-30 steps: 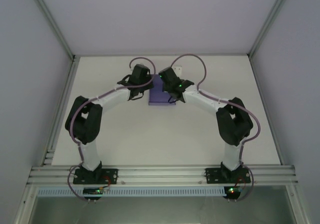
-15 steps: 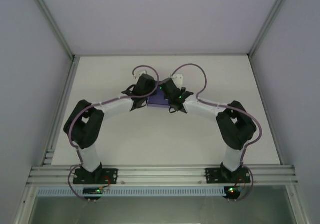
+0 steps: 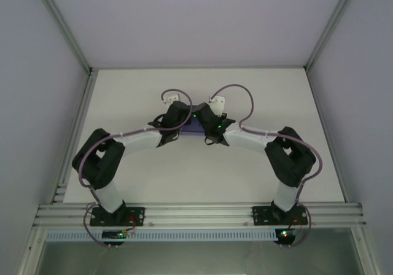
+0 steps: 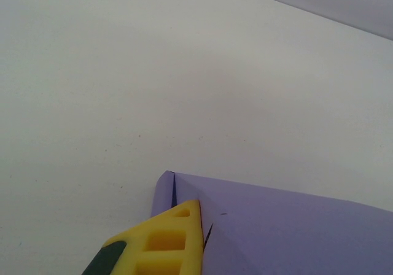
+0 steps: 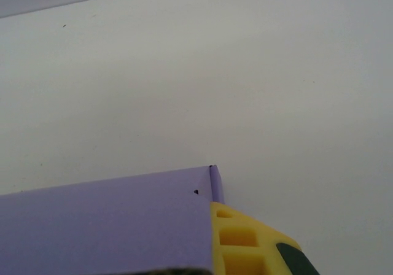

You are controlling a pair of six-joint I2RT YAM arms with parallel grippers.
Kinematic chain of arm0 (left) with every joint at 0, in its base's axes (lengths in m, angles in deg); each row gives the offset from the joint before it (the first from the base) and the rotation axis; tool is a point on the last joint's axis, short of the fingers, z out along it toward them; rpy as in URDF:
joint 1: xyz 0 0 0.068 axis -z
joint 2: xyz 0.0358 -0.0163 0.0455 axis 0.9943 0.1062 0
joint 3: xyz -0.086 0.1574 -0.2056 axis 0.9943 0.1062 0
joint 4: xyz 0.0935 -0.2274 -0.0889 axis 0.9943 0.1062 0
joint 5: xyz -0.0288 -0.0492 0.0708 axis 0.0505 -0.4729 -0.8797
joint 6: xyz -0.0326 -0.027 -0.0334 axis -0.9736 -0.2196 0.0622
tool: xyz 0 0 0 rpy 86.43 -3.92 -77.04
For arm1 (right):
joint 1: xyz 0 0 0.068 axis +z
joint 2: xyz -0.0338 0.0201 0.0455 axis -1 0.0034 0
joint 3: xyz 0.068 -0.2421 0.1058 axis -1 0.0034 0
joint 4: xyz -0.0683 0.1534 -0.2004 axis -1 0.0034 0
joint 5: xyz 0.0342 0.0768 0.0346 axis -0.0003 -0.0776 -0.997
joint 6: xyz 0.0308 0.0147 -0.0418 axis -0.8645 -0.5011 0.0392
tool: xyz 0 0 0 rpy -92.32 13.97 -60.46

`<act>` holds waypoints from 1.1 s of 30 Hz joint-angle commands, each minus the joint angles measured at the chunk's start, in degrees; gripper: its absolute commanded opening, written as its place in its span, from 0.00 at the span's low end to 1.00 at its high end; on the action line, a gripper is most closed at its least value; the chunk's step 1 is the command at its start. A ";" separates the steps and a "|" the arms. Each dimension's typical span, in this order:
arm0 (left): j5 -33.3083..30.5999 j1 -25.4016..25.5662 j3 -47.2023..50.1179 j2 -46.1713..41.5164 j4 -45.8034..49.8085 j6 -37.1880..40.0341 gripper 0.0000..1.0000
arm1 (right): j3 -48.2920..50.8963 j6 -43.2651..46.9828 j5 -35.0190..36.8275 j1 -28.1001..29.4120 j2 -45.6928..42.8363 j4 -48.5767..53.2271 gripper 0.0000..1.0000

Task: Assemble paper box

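Two robot arms meet over the middle of a white table (image 3: pixel 184 170), seen from above. The left arm (image 3: pixel 132 137) and the right arm (image 3: pixel 252 139) bend inward from their bases on the metal rail (image 3: pixel 196 212) at the near edge. Their black wrists nearly touch above the paper box (image 3: pixel 195 126), a lilac-purple piece of which a narrow strip shows between them.

The left gripper (image 4: pixel 196 216) is closed on the box's left corner. In the left wrist view one yellow finger (image 4: pixel 166 241) lies against the outer side of the folded card (image 4: pixel 288 232) (its partner is hidden behind the purple panel). A short upright flap stands at that corner, just beside the fingertip, with dark slits along the fold lines.

The right gripper (image 5: pixel 212 210) mirrors it, closed on the box's right corner. Its visible yellow finger (image 5: pixel 239 241) presses the outer side of the card (image 5: pixel 104 226), where a narrow folded edge rises at the corner. The other finger is again out of sight behind the panel.

In both wrist views bare white tabletop stretches beyond the box to the pale back wall. Whether the box rests on the table or is held just clear of it cannot be told. Purple cables (image 3: pixel 236 94) loop above each wrist.
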 commanded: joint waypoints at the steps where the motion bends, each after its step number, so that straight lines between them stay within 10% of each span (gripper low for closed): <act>1: 10.68 3.73 1.05 0.93 9.93 -2.16 0.00 | -2.15 -5.72 -8.15 2.86 3.46 5.23 0.00; 18: 8.44 5.40 9.57 -4.95 7.42 -1.85 0.02 | 14.67 -2.95 -0.33 5.42 -0.15 -3.65 0.00; 33: 7.15 7.91 12.76 -15.77 15.20 -2.88 0.30 | 16.07 1.60 6.21 8.97 0.11 -0.58 0.00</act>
